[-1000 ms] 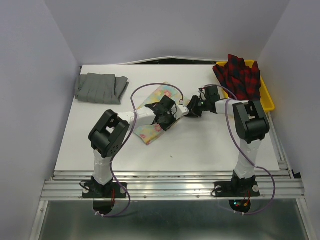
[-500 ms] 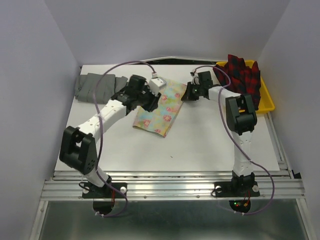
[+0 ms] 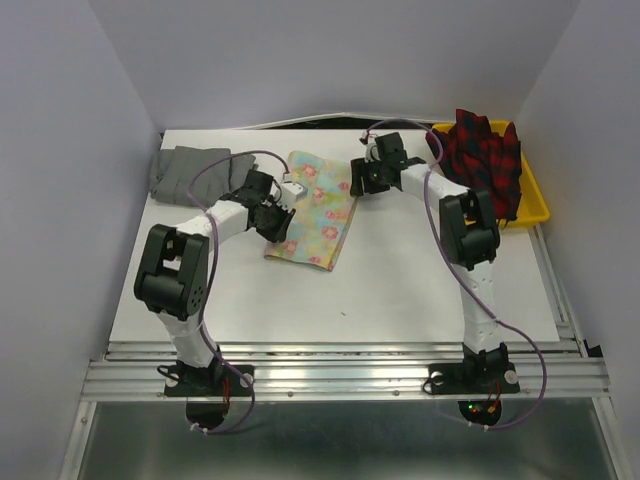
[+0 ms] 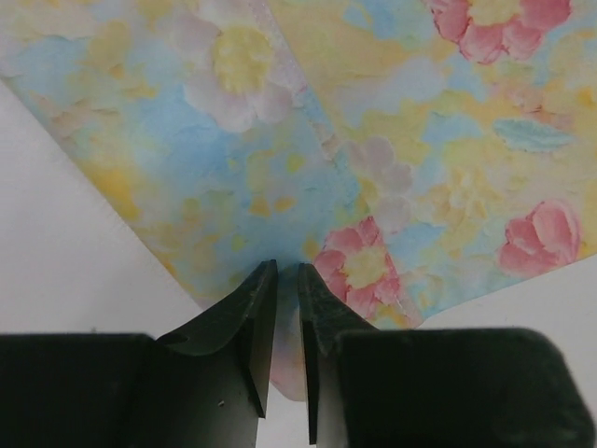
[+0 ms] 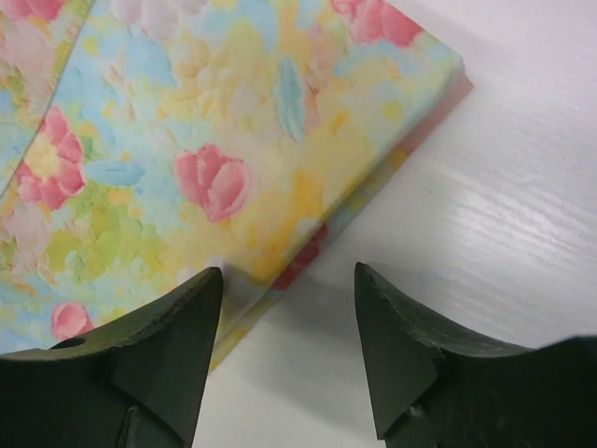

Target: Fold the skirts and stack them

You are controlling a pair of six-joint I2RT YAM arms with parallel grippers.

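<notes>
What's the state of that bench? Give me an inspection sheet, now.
Surface: white table, no stains seen.
Job's things: grey skirt folded, far left; floral skirt flat, mid-table; plaid skirt heaped at far right.
Clutter: yellow tray under the plaid skirt.
Grippers: left gripper nearly closed over floral skirt's edge; right gripper open at its right edge.
Cables: purple cables loop along both arms.
Surroundings: pale walls; metal rail in front.

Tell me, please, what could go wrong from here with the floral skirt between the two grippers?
1. The left gripper may pinch only a corner of the floral skirt; a pull could let the cloth slip out.
2. The right gripper is open over the skirt's folded edge, holding nothing; if the left grips and moves alone, the skirt may drag and skew.
3. That edge shows layers; closing there may catch only the top one.
</notes>
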